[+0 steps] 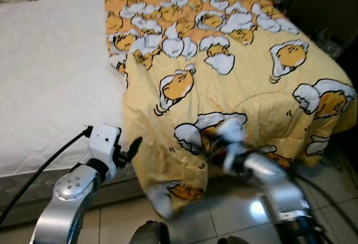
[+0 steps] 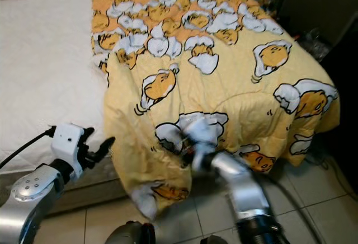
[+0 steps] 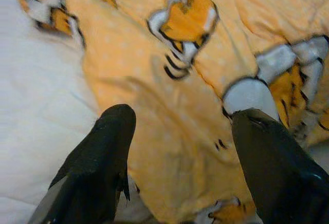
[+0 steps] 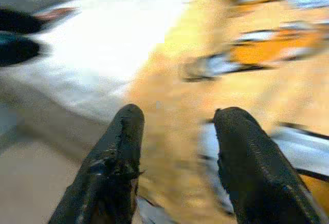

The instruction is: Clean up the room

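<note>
1. Two grippers work the bed's edge: the left gripper (image 3: 177, 147) hangs with jaws released just short of the blanket (image 1: 235, 70); the right gripper (image 4: 177, 147), blurred, is likewise spread against the cloth, grasping nothing.
2. Risk: the soft yellow quilt, printed with egg cartoons, drapes off the mattress (image 1: 50, 76) corner toward the tiled floor (image 1: 235, 210); a shallow pinch could slip and drag it down.
3. Quilted, limp fabric bunches easily; the white sheet is smooth.
</note>
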You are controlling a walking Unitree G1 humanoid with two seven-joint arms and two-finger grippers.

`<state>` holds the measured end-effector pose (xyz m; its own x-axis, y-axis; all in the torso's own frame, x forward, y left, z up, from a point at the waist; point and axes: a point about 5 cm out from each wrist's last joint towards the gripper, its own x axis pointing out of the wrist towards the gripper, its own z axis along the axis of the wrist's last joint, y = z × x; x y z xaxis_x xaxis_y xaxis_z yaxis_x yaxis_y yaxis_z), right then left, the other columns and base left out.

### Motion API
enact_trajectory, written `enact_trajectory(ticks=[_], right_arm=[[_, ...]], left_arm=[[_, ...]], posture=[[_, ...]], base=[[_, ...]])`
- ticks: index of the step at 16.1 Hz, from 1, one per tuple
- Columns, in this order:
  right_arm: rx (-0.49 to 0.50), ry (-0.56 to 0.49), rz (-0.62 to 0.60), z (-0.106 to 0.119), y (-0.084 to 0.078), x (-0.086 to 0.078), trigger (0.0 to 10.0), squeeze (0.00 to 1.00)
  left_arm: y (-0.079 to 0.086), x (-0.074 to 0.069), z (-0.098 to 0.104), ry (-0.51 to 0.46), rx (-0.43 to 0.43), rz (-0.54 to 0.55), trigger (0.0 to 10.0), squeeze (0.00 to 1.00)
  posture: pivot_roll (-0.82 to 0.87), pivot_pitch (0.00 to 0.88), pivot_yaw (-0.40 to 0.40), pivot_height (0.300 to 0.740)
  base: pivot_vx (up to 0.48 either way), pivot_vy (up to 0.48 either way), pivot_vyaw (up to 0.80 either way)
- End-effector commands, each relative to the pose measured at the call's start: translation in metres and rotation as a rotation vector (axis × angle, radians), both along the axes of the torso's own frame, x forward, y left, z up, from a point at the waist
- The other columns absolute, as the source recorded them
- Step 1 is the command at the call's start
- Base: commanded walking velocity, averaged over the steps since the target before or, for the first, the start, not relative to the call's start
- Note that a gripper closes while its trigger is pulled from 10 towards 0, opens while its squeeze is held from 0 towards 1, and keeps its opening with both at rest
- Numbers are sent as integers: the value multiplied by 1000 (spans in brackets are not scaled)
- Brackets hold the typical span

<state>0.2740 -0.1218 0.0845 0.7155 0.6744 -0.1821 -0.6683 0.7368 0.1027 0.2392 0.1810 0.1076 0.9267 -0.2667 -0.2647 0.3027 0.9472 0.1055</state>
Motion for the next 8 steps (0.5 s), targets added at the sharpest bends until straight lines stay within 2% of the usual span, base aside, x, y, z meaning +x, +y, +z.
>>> enact_trajectory(ticks=[1, 2, 4, 6, 8], right_arm=[[3, 19, -165, -5, -17, -4, 10000, 0], [-13, 31, -264, -10, -26, -6, 10000, 0], [-9, 47, -403, -13, -38, -8, 10000, 0], [-81, 25, -461, -15, -45, -9, 10000, 0], [-207, 43, -623, -23, -56, -12, 10000, 0]], left_arm=[[-3, 5, 0, -29, -3, 36, 10000, 0], [-8, 6, -1, -27, -19, 26, 10000, 0], [-13, 10, -2, -33, -24, 24, 10000, 0], [-15, 12, -1, -39, -22, 33, 10000, 0], [-11, 14, -1, -47, -15, 63, 10000, 0]], posture=[[-17, 38, 85, 740], [-23, 32, 83, 740], [-31, 21, 77, 740], [-32, 18, 73, 740], [-36, 16, 64, 740]], base=[[0, 0, 0], [0, 0, 0], [0, 321, 0], [0, 330, 0], [0, 351, 0]])
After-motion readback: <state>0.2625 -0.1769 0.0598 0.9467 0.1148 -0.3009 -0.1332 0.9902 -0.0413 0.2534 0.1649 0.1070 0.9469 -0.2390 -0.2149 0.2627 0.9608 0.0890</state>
